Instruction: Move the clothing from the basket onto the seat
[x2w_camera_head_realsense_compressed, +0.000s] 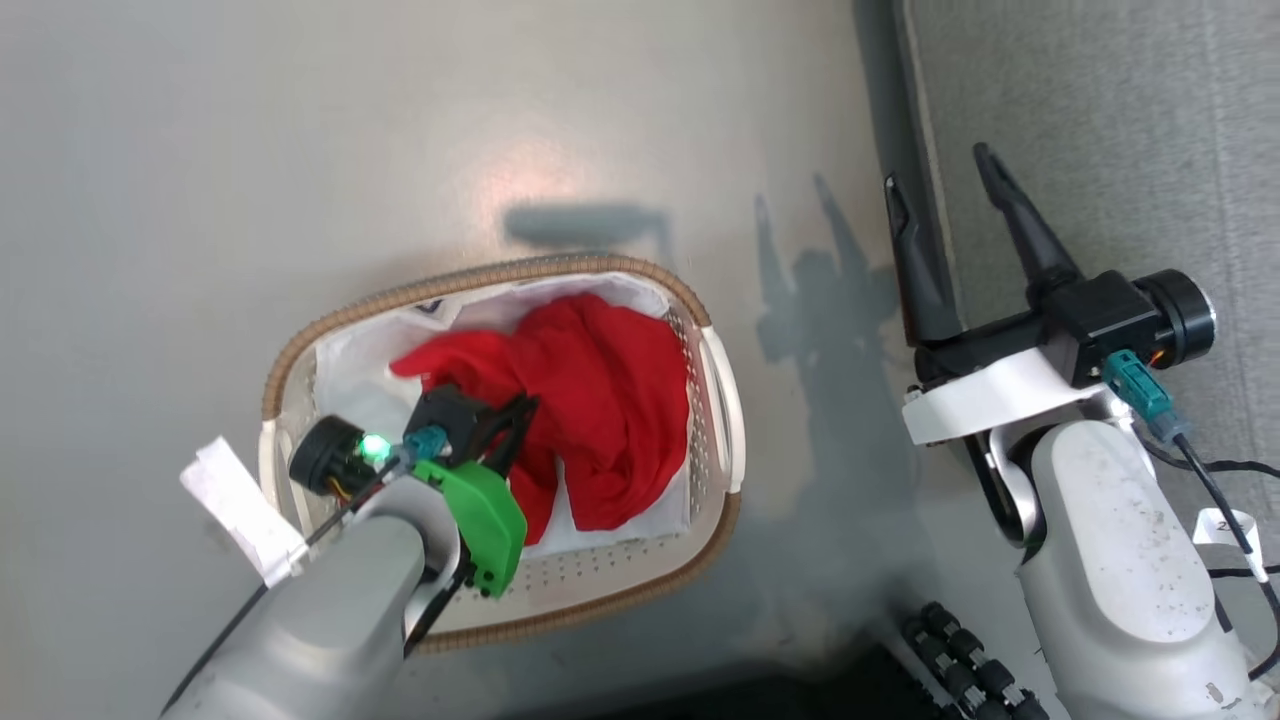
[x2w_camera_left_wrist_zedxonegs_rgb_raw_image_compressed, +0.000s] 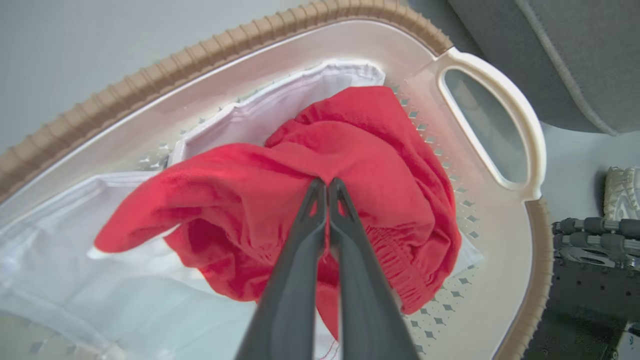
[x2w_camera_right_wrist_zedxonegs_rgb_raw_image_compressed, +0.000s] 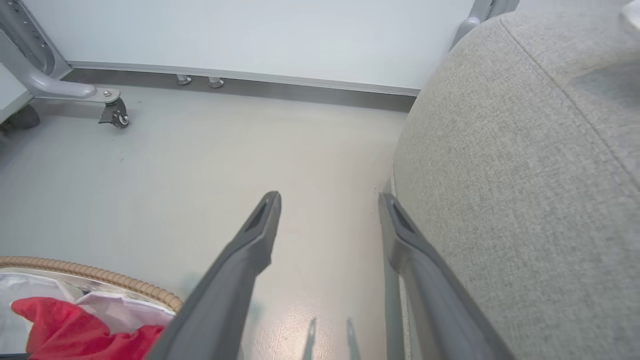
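Observation:
Red clothing (x2w_camera_head_realsense_compressed: 590, 400) lies bunched in the white basket (x2w_camera_head_realsense_compressed: 720, 400) with a tan woven rim, on the floor. My left gripper (x2w_camera_head_realsense_compressed: 520, 420) reaches down into the basket and is shut on a fold of the red clothing (x2w_camera_left_wrist_zedxonegs_rgb_raw_image_compressed: 350, 165), its fingertips (x2w_camera_left_wrist_zedxonegs_rgb_raw_image_compressed: 316, 190) pressed together with cloth pinched between them. My right gripper (x2w_camera_head_realsense_compressed: 940, 200) hangs open over the floor beside the grey seat (x2w_camera_head_realsense_compressed: 1100, 130), nothing between its fingers (x2w_camera_right_wrist_zedxonegs_rgb_raw_image_compressed: 260, 225). The seat (x2w_camera_right_wrist_zedxonegs_rgb_raw_image_compressed: 525, 175) fills the right side of the right wrist view. The basket rim (x2w_camera_right_wrist_zedxonegs_rgb_raw_image_compressed: 100, 275) and clothing (x2w_camera_right_wrist_zedxonegs_rgb_raw_image_compressed: 75, 330) show at lower left there.
A white fabric liner (x2w_camera_left_wrist_zedxonegs_rgb_raw_image_compressed: 90, 280) lies under the clothing. A basket handle (x2w_camera_left_wrist_zedxonegs_rgb_raw_image_compressed: 495, 125) faces the seat (x2w_camera_left_wrist_zedxonegs_rgb_raw_image_compressed: 560, 55). A wheeled metal frame (x2w_camera_right_wrist_zedxonegs_rgb_raw_image_compressed: 60, 90) stands by the far wall. My base's dark rollers (x2w_camera_head_realsense_compressed: 960, 660) sit near the basket, and a pale shoe-like thing (x2w_camera_left_wrist_zedxonegs_rgb_raw_image_compressed: 622, 192) lies by them.

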